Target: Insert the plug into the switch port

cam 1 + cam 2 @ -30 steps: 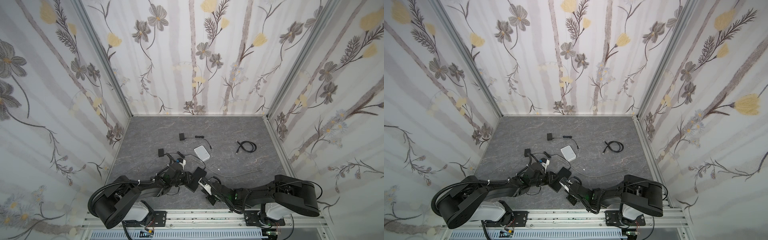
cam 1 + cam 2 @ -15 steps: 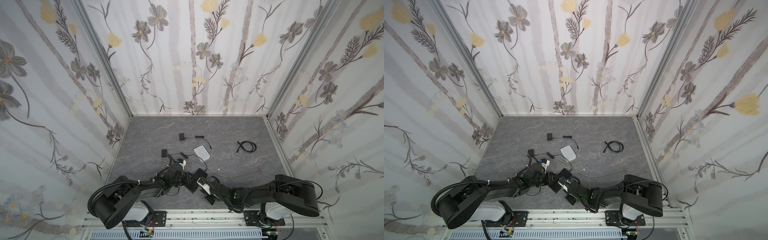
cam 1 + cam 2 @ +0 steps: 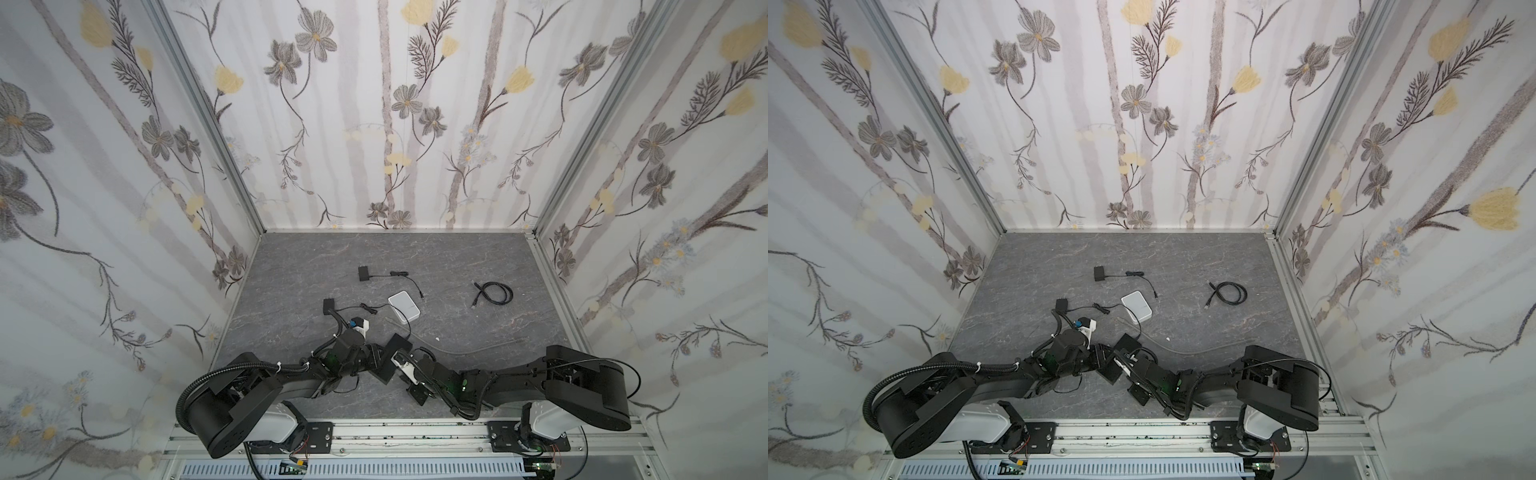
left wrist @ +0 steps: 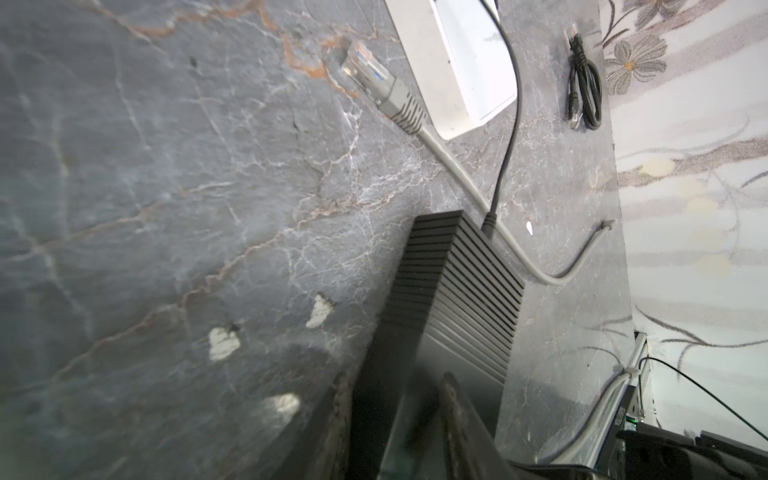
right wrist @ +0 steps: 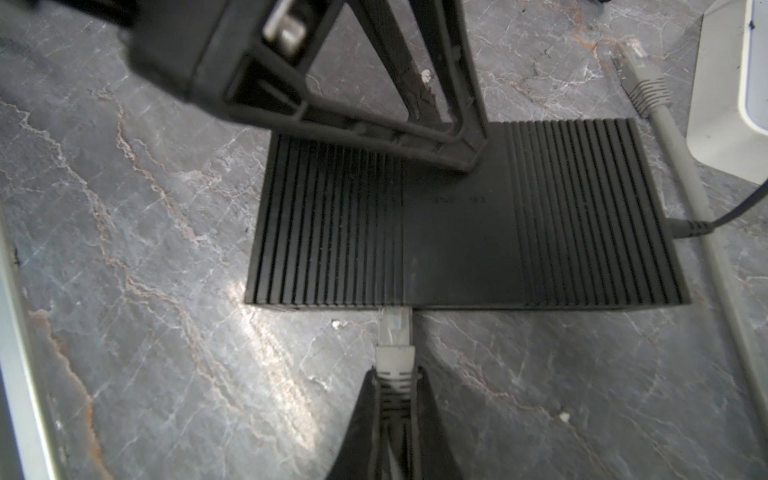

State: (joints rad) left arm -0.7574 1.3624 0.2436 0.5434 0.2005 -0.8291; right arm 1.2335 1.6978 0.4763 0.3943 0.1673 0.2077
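Squarely at the front face of the black ribbed switch (image 5: 457, 216), about mid-width: the clear Ethernet plug (image 5: 395, 322), tip touching the switch's lower front edge, most of the clear body outside; impossible to tell whether any of it sits in a port. Pinched by its grey boot (image 5: 395, 359) in the right pincer (image 5: 395, 380), fingers pressed together on either side of the boot, just off the switch's front. At the switch's far edge, the left pincer (image 4: 395, 382), clamped across the switch body, which fills the gap between its fingers, with one truss-shaped finger (image 5: 374, 133) lying on the ribbed top. Under the switch, the grey marbled bench (image 5: 145, 249). Plugged into the switch's side, a thin black power lead (image 5: 698, 226). Just past that side, a second clear plug (image 4: 365, 66) on the free end of a grey cable (image 4: 457, 166), lying loose beside a white box (image 4: 469, 62). Farther beyond the switch and well apart from it, a coiled black cable (image 3: 494, 293), one small black adapter (image 3: 364, 274) and another (image 3: 329, 306). In both top views, both arms stretched low over the bench, meeting at the switch (image 3: 392, 359) (image 3: 1121, 357) near the bench's front edge.
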